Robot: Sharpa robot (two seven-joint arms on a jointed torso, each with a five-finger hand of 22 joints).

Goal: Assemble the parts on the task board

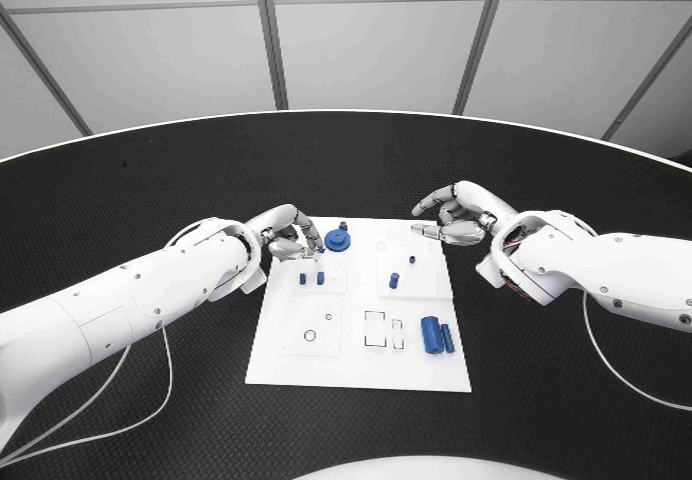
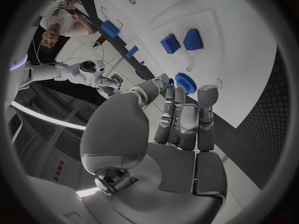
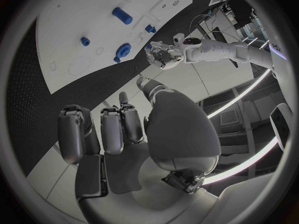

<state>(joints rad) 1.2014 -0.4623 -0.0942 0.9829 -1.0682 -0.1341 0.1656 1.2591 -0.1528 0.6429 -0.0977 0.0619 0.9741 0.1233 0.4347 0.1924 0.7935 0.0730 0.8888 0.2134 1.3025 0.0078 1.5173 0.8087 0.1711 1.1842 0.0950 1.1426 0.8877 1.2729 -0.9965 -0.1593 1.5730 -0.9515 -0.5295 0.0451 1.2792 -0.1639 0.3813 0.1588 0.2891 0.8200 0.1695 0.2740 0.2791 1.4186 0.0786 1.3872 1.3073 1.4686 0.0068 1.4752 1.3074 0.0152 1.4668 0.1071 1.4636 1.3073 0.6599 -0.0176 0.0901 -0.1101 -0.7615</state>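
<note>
The white task board (image 1: 361, 355) lies in the middle of the table. A blue gear (image 1: 338, 240) with a knob stands at its far edge. My left hand (image 1: 289, 232) hovers just left of that gear; in the left wrist view its fingers (image 2: 181, 114) stretch side by side toward the gear (image 2: 185, 82) with a small blue piece held between thumb and finger. My right hand (image 1: 459, 215) hangs over the board's far right corner, fingers curled in and empty, as the right wrist view (image 3: 106, 134) confirms. Small blue pegs (image 1: 312, 277) stand mid-board. Two blue cylinders (image 1: 436, 335) lie near the right edge.
The black table (image 1: 144, 180) surrounds the board on all sides. Outlined recesses (image 1: 378, 330) mark the board's near half. White cables (image 1: 159, 380) trail from my left arm over the table. The right wrist view shows my left hand (image 3: 163, 55) beside the gear (image 3: 123, 50).
</note>
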